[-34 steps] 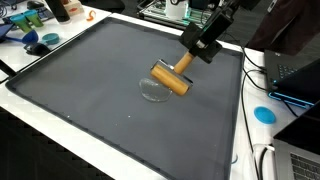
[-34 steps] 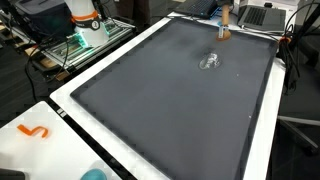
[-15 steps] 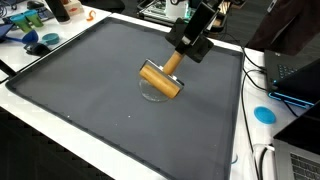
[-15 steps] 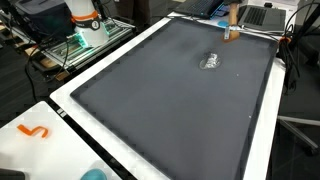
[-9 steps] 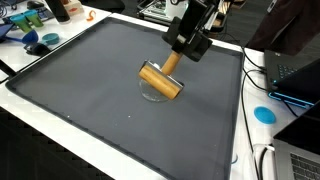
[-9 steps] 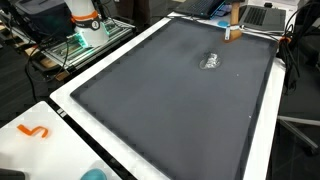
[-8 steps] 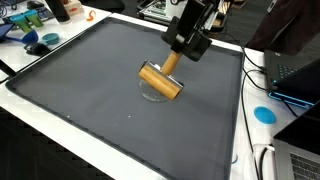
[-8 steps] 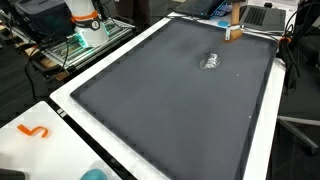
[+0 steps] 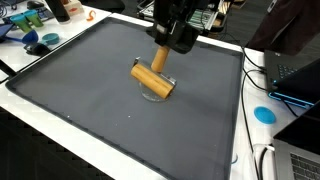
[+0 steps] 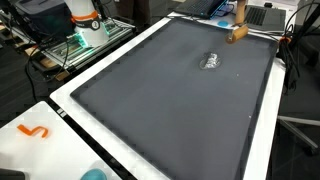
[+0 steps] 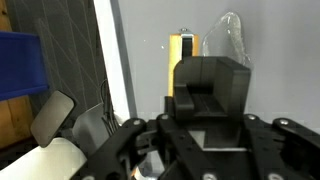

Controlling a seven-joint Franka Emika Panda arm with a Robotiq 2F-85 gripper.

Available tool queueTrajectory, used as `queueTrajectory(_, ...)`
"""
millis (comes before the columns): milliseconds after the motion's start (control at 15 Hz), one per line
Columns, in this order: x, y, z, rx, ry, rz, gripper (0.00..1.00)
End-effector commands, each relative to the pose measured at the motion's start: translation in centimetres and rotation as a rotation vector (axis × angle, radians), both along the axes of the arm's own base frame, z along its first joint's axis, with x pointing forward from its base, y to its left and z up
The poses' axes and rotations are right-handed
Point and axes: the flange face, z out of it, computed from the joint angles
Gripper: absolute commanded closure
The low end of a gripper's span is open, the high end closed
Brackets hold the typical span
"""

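Here the claw (image 9: 167, 44) is clamped on the handle of a wooden roller (image 9: 152, 79), whose head hangs beside a clear dish (image 9: 158, 96) on the dark worktop (image 9: 80, 80)

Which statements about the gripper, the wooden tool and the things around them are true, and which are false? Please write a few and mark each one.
1. The gripper is shut on the handle of the wooden roller. True.
2. A clear item lies on the mat, close to the roller's head. True.
3. The mat is bright red. False: it is dark grey.
4. The blue disc lies on the mat. False: it lies on the white surface beyond the mat's edge.
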Motion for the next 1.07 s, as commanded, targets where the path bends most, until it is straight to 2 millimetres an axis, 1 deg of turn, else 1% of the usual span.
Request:
queueTrajectory(0,0.5,-2.7,1.8,0.076,0.007,-0.014,0.77)
queueTrajectory(267,1.1,-5.7,2.8,0.163,0.027,-0.038,0.77)
queueTrajectory(667,1.3,-11.0,4.4,0.303,0.060,-0.060,0.77)
queueTrajectory(1000,1.1,-15.7,4.7,0.391,0.067,-0.052,0.77)
